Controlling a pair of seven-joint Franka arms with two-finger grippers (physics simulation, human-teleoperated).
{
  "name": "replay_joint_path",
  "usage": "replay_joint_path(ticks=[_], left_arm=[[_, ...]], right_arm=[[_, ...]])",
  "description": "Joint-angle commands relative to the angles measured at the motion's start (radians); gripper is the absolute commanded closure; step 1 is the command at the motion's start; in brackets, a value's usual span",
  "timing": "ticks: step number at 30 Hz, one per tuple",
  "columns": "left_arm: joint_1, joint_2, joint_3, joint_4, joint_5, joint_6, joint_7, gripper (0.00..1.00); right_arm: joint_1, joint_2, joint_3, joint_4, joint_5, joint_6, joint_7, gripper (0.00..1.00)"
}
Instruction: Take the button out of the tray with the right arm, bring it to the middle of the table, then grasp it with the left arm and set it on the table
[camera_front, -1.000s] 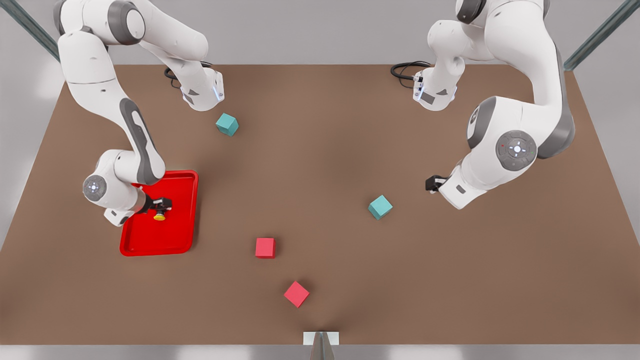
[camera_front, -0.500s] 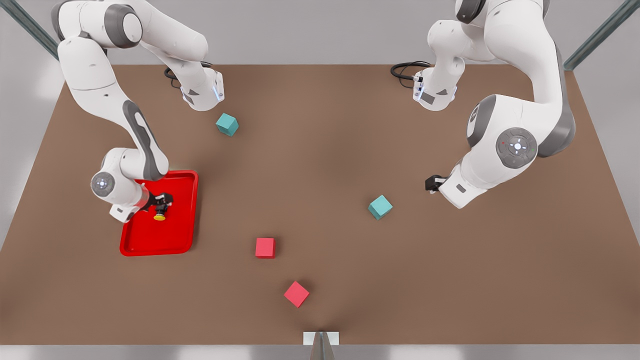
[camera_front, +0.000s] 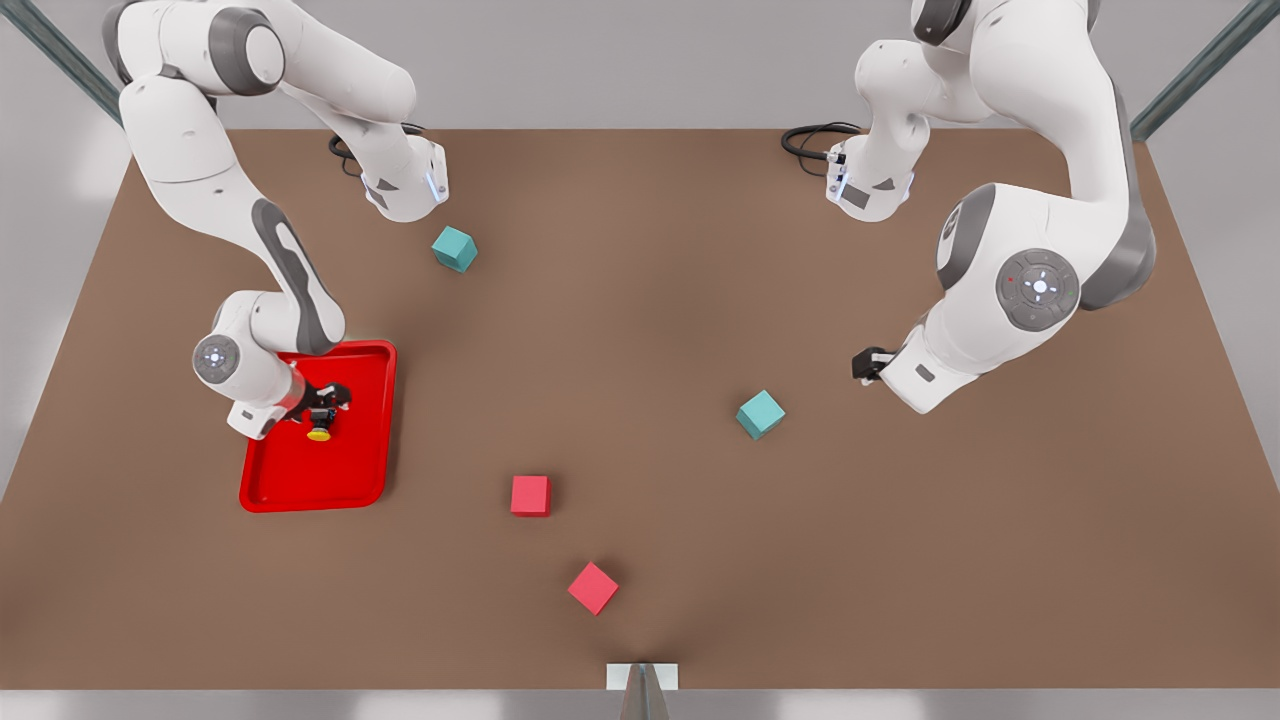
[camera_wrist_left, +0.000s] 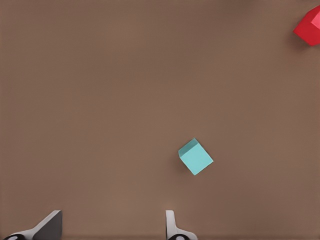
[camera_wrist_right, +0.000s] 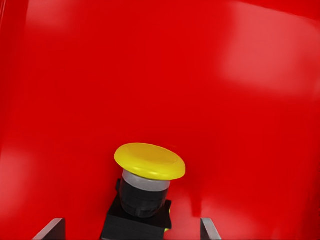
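Right arm's wrist has swung upward over two frames; right gripper (camera_front: 320, 416) spread, straddling the button (camera_front: 319, 432), not yet pinching. Button sits in the tray (camera_front: 300, 495), lower left. Left gripper (camera_front: 862, 366) waits spread, right of centre.

brown table (camera_wrist_left: 100, 90) pretty much everywhere, teal cube (camera_wrist_left: 195, 156) sitting near the left end effector (camera_wrist_left: 112, 225), its two fingertips spread apart, red cube (camera_wrist_left: 309, 27) way off at the edge

Right gripper (camera_front: 321, 415) lower (over button (camera_front: 319, 432))
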Motion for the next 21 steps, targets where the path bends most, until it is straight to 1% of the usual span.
replay_joint_path(ticks=[1, 5, 6, 7, 8, 9, 18, 19, 20, 21], left_arm=[[0.0, -0.001, 0.0, 0.0, 0.001, -0.002, -0.003, 0.0], [0.0, -0.001, 0.0, 0.0, 0.001, -0.002, -0.003, 0.0], [0.0, -0.001, 0.0, 0.0, 0.001, -0.002, -0.003, 0.0], [0.0, -0.001, 0.0, 0.0, 0.001, -0.002, -0.003, 0.0], [0.0, -0.001, 0.0, -0.001, 0.001, -0.002, -0.003, 0.0], [0.0, -0.001, 0.0, 0.0, 0.001, -0.009, -0.003, 0.0], [0.0, -0.001, 0.0, 0.0, 0.001, -0.011, -0.003, 0.0], [0.0, -0.001, 0.0, 0.0, 0.001, -0.011, -0.003, 0.0], [0.0, -0.001, 0.0, 0.0, 0.001, -0.011, -0.003, 0.0], [0.0, -0.001, 0.0, 0.0, 0.001, -0.011, -0.003, 0.0]], right_arm=[[0.001, -0.002, 0.001, -0.004, -0.006, 0.005, -0.006, 0.0], [-0.001, 0.004, 0.001, -0.011, -0.006, -0.005, 0.008, 0.0], [-0.001, 0.002, 0.001, -0.011, -0.006, -0.015, 0.008, 0.06], [-0.001, 0.001, 0.001, -0.011, -0.006, -0.022, 0.008, 0.18], [-0.007, -0.007, 0.001, -0.011, -0.006, -0.034, 0.008, 0.24], [-0.007, -0.015, 0.001, -0.01, -0.006, -0.044, 0.008, 0.26], [-0.002, -0.005, 0.001, -0.008, -0.006, -0.042, 0.013, 0.27], [-0.001, -0.005, 0.001, -0.008, -0.006, -0.042, 0.024, 0.37], [-0.001, -0.005, 0.001, -0.008, -0.006, -0.044, 0.025, 0.4], [-0.001, -0.005, 0.001, -0.008, -0.006, -0.045, 0.025, 0.42]])
